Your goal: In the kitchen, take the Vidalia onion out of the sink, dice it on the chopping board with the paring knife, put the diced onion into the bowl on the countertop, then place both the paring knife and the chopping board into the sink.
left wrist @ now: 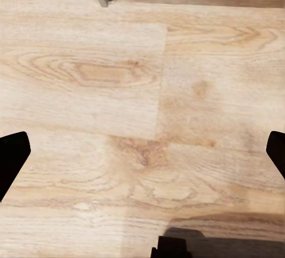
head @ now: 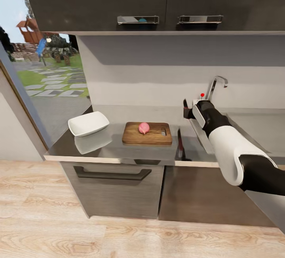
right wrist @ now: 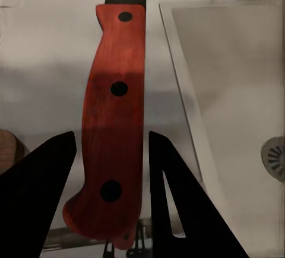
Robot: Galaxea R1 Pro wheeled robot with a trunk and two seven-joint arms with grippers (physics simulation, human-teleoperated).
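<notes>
Straddling the paring knife's (right wrist: 113, 121) riveted red handle, the right gripper (right wrist: 110, 169) stands apart.

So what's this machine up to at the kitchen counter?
It is getting ready to chop an onion. The pinkish Vidalia onion already sits whole on the chopping board, with the white bowl on the countertop beside it. The right gripper hangs open over the paring knife, its fingers on either side of the red handle, beside the sink. The left gripper is open too, pointing at the wood floor.
</notes>
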